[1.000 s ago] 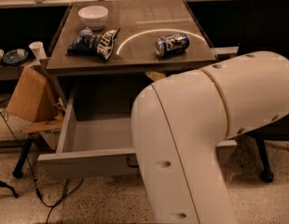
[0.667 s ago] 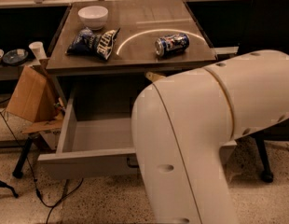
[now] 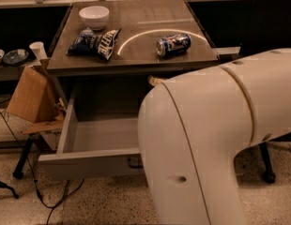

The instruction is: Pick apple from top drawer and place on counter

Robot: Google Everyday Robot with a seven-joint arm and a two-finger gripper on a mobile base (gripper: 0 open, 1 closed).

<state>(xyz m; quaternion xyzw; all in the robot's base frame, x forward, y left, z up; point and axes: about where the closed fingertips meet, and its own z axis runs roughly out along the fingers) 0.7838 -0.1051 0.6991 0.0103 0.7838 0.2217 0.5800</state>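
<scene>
The top drawer point(image 3: 89, 165) is pulled out of the grey cabinet, and the left part of its inside shows bare. The apple is hidden. My white arm point(image 3: 206, 139) fills the right half of the view and covers the right part of the drawer. My gripper is hidden behind the arm, somewhere over the drawer. A small pale tip point(image 3: 153, 81) pokes out just under the counter's front edge; I cannot tell what it is. The counter point(image 3: 145, 36) above is grey-brown with a pale arc.
On the counter lie a blue soda can point(image 3: 173, 44) on its side, a dark chip bag point(image 3: 96, 43) and a white bowl point(image 3: 94, 17). A cardboard box point(image 3: 30, 97) leans at the cabinet's left. A black chair point(image 3: 272, 22) stands at the right, and cables trail on the floor.
My arm has crept very slightly to the right in the view. The things on the counter and the drawer have not moved.
</scene>
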